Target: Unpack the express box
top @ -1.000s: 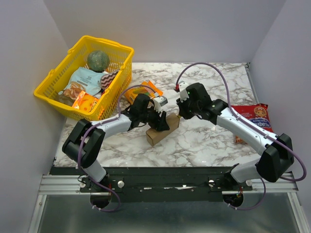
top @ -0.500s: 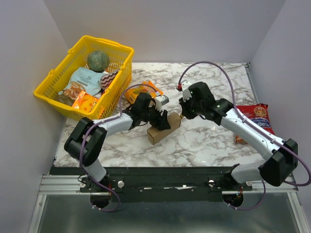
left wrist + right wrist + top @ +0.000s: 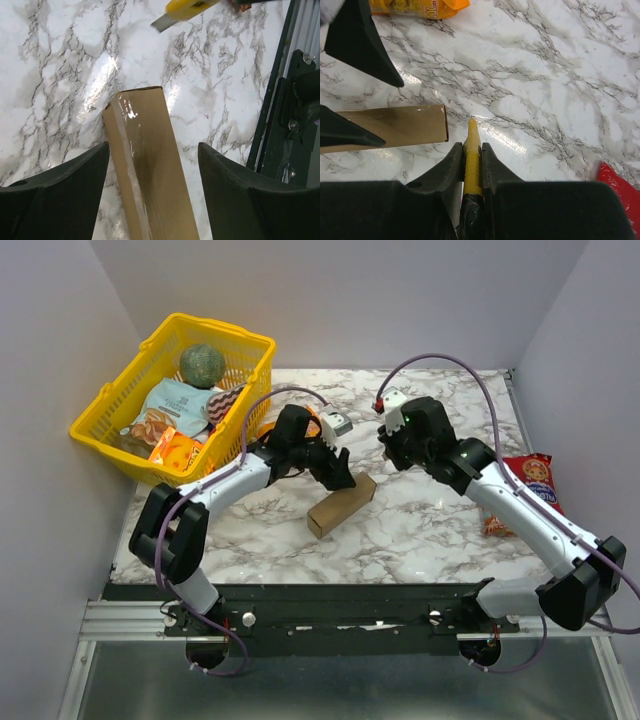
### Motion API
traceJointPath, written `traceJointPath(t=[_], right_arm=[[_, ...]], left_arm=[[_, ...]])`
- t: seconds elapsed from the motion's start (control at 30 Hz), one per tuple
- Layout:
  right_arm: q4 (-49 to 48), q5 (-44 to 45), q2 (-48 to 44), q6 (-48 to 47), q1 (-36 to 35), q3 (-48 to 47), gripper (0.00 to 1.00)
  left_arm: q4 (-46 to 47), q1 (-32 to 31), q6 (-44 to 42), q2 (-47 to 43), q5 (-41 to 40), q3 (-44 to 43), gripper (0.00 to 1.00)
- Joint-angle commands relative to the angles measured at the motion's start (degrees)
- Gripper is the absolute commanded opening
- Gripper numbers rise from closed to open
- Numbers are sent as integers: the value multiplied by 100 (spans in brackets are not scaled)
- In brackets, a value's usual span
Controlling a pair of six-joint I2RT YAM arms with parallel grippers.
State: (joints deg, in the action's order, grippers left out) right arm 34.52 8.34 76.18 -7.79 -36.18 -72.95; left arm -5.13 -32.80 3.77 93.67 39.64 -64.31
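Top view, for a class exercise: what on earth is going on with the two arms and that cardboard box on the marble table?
Two robot arms are partway into unpacking the express box, which lies shut and taped on the marble table. The left gripper hangs open over it, one finger on either side, not gripping. The right gripper is shut on a yellow cutter, its tip near one end of the box but apart from it. The box looks unopened so far.

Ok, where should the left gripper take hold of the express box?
Across its two long side faces, near the middle, coming down from above: the express box lies flat on the marble table, and its narrow width fits inside the open left gripper.
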Motion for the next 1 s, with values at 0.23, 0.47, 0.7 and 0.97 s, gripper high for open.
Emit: traceJointPath(t=[0.23,0.47,0.7,0.97], right_arm=[[414,-1112,-824,-688,77,-263,0],[265,-1818,-1158,-1453,-617,-123,0],[-445,-1154,-878,-926,-1539,588,0],[-1307,-492,1,-548,-2463,474,1]], left_arm=[[-1289,388,-597,608,413,-275,78],[-1177,721,-395,1083,712,-161,75],[309,775,1291,1583,651,-10,70],[451,757,1645,2252,563,-969,69]])
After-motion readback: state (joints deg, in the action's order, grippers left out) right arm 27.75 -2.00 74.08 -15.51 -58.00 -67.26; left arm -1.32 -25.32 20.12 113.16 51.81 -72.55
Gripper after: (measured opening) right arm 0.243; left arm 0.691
